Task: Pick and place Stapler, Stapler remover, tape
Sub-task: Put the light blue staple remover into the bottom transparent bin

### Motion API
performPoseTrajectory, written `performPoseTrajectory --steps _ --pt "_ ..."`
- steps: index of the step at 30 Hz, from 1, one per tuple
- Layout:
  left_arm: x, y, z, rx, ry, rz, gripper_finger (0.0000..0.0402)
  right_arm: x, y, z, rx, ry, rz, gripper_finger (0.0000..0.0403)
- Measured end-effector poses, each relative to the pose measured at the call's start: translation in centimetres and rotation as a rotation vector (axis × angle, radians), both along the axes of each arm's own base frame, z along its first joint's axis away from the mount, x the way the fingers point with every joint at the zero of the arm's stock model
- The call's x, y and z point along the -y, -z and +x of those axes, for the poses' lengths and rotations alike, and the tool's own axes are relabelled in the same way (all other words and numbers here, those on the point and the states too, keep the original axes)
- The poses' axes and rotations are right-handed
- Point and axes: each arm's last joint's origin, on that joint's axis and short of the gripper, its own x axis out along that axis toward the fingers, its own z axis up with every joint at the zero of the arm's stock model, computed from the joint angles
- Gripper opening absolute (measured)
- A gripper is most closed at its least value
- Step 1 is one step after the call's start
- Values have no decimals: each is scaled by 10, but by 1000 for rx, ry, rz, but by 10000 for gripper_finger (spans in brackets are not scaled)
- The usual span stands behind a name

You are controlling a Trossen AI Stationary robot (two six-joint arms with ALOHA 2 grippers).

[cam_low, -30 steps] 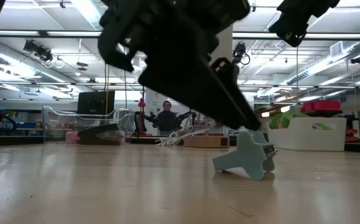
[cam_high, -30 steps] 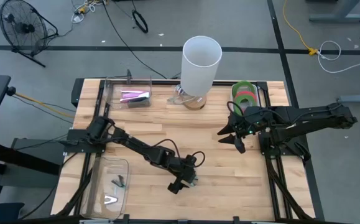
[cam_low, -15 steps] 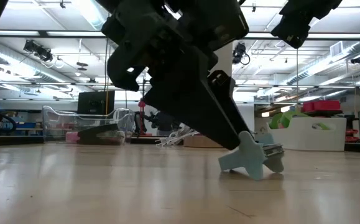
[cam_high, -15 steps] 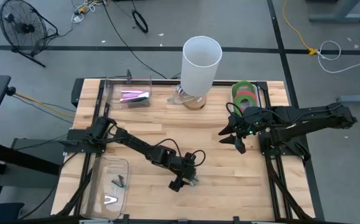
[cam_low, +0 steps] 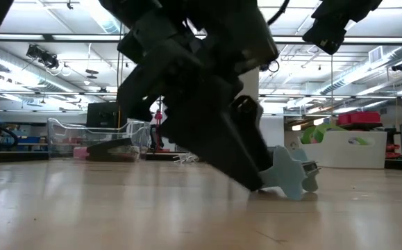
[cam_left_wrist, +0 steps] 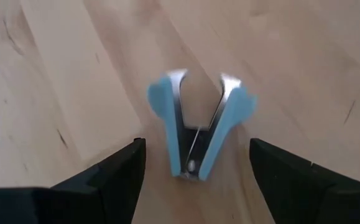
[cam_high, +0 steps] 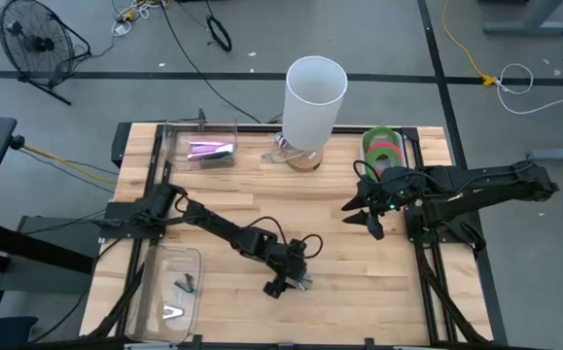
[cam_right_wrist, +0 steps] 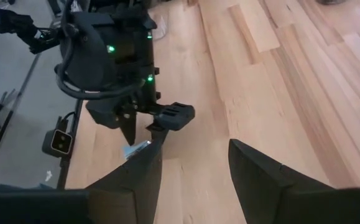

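Note:
The light-blue stapler remover (cam_left_wrist: 199,123) lies flat on the wooden table (cam_high: 359,282), near its front edge. My left gripper (cam_high: 283,285) slants down over it, open. Its two fingers (cam_left_wrist: 108,177) stand on either side of the remover's narrow end, with bare wood showing between each finger and the remover. My right gripper (cam_high: 364,216) hangs open, raised above the table's right half. The tape (cam_high: 382,149), green and red rings, lies at the far right. A pink and dark stapler (cam_high: 211,151) lies inside a clear box at the far left.
A tall white cylinder (cam_high: 314,97) stands at the far middle. A clear tray (cam_high: 172,287) with small items sits at the near left corner. Bare wood lies between the two grippers. Black frame rails run along the table's left and right edges.
My left gripper has sunk toward the table, down over the stapler remover, and stays open. The remover has shifted a little toward the table's right edge and still lies flat.

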Motion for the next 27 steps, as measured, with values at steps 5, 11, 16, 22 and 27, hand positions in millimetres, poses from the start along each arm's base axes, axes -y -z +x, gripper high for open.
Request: performPoseTrajectory --steps 5,11,16,22,27 --pt "1 -1 0 6 -9 3 264 0 0 0 0 11 -4 185" --pt "2 -5 4 60 -12 -12 227 1 0 0 2 21 -11 185" --pt "2 -6 5 72 -11 -16 177 1 0 0 2 21 -11 185" --pt "1 -6 5 73 -7 -11 95 1 0 0 2 22 -11 185" --pt "1 -6 5 78 6 0 23 1 0 0 5 42 -26 185"
